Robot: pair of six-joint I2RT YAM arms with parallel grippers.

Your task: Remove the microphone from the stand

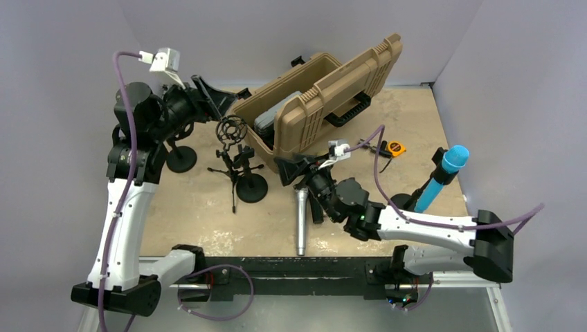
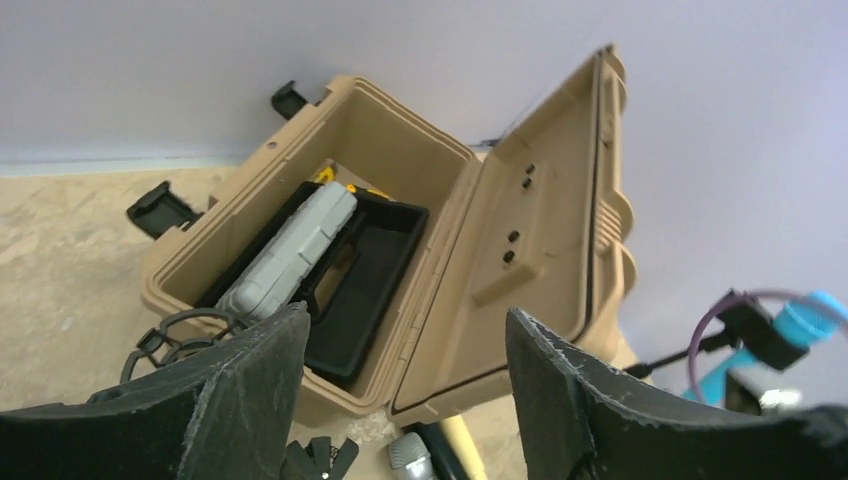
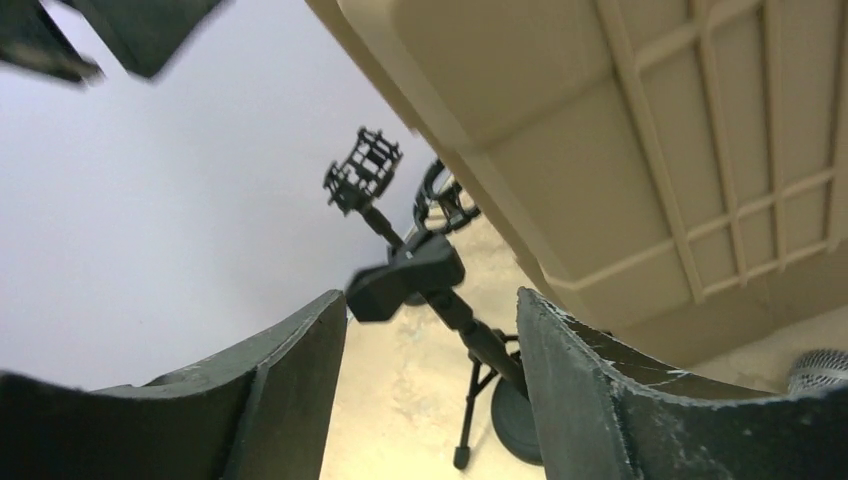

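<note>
The silver microphone (image 1: 302, 223) lies flat on the table, clear of the stand, just left of my right arm. Its grille shows in the left wrist view (image 2: 411, 455) and at the edge of the right wrist view (image 3: 820, 368). The black stand (image 1: 239, 169) has an empty shock mount (image 1: 231, 130) on top, a tripod and a round base. My right gripper (image 1: 291, 173) hangs open beside the microphone's upper end and holds nothing. In the right wrist view the stand (image 3: 470, 335) shows beyond the right gripper (image 3: 430, 295). My left gripper (image 1: 211, 97) is open, raised left of the shock mount (image 2: 175, 335), with nothing between its fingers (image 2: 250, 390).
An open tan case (image 1: 325, 93) stands behind the stand, with a black tray (image 2: 375, 265) and a grey box (image 2: 290, 250) inside. A blue microphone (image 1: 443, 176) on its own stand is at the right. A yellow tape measure (image 1: 394, 148) and a second round base (image 1: 181, 159) are also on the table.
</note>
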